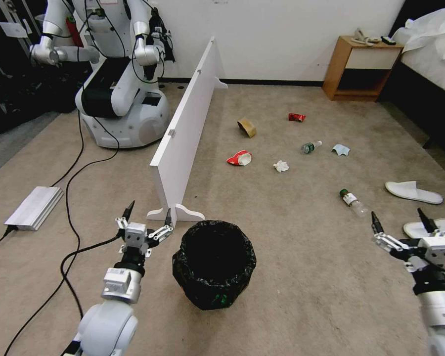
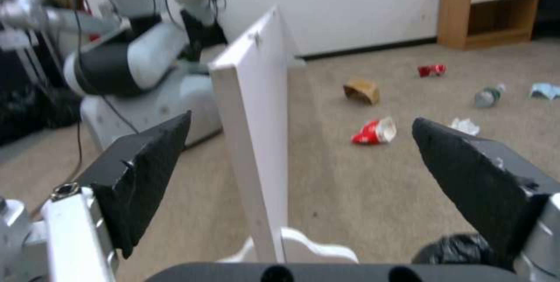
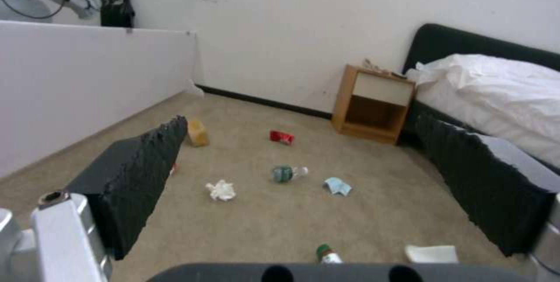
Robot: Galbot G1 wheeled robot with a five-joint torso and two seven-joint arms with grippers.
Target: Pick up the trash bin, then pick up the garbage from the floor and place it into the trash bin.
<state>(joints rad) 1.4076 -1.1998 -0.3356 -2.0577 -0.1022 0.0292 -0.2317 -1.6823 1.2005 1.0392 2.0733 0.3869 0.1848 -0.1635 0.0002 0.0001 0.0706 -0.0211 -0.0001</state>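
Observation:
The trash bin (image 1: 213,264), lined with a crinkly black bag, stands on the carpet close in front of me; its bag edge (image 2: 449,249) shows in the left wrist view. My left gripper (image 1: 150,212) (image 2: 302,120) hovers open just left of the bin, apart from it. My right gripper (image 1: 398,217) (image 3: 302,118) is open at the far right, near a white slipper (image 1: 429,228). Garbage lies beyond: a red-white cup (image 1: 240,158), a tan paper bag (image 1: 247,126), a red can (image 1: 296,117), a tissue (image 1: 281,166), two bottles (image 1: 310,146) (image 1: 353,201) and a blue cloth (image 1: 340,149).
A white partition board (image 1: 188,133) stands on feet just behind the bin. Another robot (image 1: 118,74) is parked at the back left, with cables and a silver box (image 1: 33,207) on the floor. A nightstand (image 1: 361,69) and a bed (image 1: 430,59) are at the back right.

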